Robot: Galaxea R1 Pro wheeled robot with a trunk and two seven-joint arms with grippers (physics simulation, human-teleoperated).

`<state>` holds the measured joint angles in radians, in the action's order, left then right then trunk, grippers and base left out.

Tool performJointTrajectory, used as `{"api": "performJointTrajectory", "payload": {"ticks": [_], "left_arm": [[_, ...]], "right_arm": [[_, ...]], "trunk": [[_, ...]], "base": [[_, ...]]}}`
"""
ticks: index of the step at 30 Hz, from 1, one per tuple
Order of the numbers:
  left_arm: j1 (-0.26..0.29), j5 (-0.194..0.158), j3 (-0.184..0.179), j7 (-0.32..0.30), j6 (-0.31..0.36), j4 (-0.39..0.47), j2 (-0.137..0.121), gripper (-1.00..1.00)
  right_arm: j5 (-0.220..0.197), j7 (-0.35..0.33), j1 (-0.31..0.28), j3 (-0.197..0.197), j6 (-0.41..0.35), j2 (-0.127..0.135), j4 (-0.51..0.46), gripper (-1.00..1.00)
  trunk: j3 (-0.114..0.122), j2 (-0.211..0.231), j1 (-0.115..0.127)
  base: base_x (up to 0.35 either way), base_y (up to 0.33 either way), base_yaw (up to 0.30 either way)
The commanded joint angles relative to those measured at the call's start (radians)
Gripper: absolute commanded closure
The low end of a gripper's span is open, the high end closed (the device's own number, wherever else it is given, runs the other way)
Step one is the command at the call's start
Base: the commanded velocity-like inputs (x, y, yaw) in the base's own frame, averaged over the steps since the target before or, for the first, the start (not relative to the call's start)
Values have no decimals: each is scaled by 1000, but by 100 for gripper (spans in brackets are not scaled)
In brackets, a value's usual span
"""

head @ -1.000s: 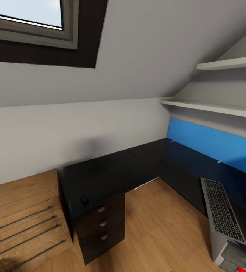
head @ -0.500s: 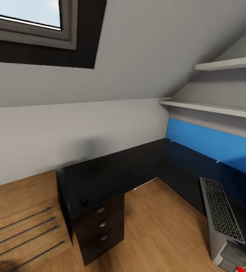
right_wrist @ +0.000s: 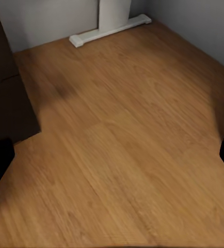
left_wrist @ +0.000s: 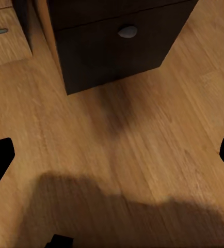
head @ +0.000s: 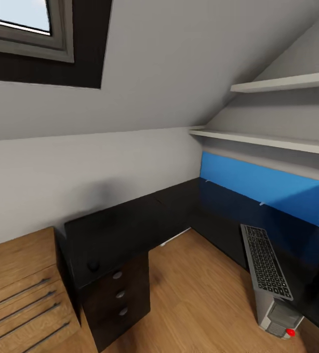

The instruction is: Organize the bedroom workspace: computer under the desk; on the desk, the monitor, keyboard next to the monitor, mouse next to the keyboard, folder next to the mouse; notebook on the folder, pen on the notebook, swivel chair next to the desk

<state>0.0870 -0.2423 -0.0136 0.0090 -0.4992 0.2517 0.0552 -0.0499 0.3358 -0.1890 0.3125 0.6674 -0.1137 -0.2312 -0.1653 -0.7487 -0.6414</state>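
Note:
The glossy black desk [head: 130, 225] runs along the wall and turns the corner to the right. A small dark mouse [head: 93, 266] lies near the desk's left end. The slim keyboard [head: 265, 262] rests on the desk above the silver-grey computer [head: 273, 314], which stands on the floor with its red light [head: 290, 332] showing. In the right wrist view the desk's white leg and foot bar [right_wrist: 112, 28] stand ahead. My left gripper [left_wrist: 112, 157] is open over bare floor, and so is my right gripper [right_wrist: 112, 155]; neither holds anything.
A black drawer unit [head: 118, 301] stands under the desk's left end, close ahead of the left gripper [left_wrist: 117, 46]. Oak drawers [head: 17, 294] flank it. A blue wall panel [head: 277, 189], two shelves [head: 267, 139] and a skylight [head: 27, 29] sit above. Wood floor [head: 199, 289] lies between.
The whole head view has shifted left, so the camera has turned to the right. Nothing on the desk or the floor has moved.

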Motion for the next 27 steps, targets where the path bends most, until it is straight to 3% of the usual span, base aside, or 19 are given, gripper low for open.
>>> {"api": "performJointTrajectory", "payload": {"ticks": [1, 27], "left_arm": [[0, -4, -1, 1, -3, 0, 0, -100], [0, -6, 3, 0, -5, 0, 0, -100]], "right_arm": [[-5, 6, -1, 8, 2, 0, 1, -100], [-5, 6, -1, 8, -1, 0, 2, -100]], "trunk": [[-2, -1, 0], [-2, -1, 0]], "base": [[0, 0, -263], [0, 0, -266]]}}
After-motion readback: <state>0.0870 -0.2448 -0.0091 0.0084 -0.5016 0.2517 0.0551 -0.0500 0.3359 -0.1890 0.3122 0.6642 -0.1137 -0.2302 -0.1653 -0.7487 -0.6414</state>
